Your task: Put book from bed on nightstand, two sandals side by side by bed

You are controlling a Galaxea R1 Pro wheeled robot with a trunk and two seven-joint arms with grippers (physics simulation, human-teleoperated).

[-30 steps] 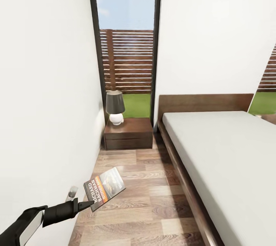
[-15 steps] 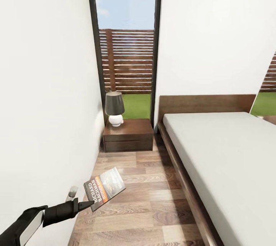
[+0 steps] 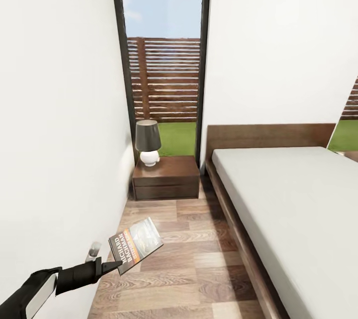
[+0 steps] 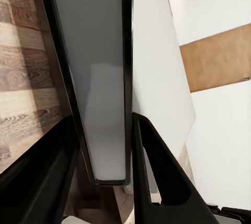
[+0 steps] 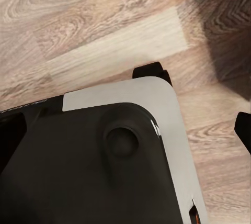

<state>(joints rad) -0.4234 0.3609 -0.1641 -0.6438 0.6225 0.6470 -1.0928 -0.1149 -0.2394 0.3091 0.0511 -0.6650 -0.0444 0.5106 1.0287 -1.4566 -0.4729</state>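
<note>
My left gripper (image 3: 112, 265) is shut on the book (image 3: 135, 244), which it holds by one edge above the wood floor at the lower left, with the dark cover and white lettering facing up. In the left wrist view the book (image 4: 104, 77) stands as a grey slab between the black fingers (image 4: 157, 166). The dark brown nightstand (image 3: 166, 177) sits ahead against the window, left of the bed (image 3: 293, 199) with its pale mattress. My right gripper (image 5: 198, 98) hangs over the floor, its tips apart and holding nothing. The two sandals are out of view.
A lamp (image 3: 147, 142) with a dark shade and white base stands on the left part of the nightstand top. A white wall (image 3: 54, 135) runs close along my left. A strip of wood floor (image 3: 189, 254) lies between wall and bed frame.
The head view has crept forward: the nightstand and bed sit slightly lower and nearer in the picture. The left gripper and the book keep the same place in the view.
</note>
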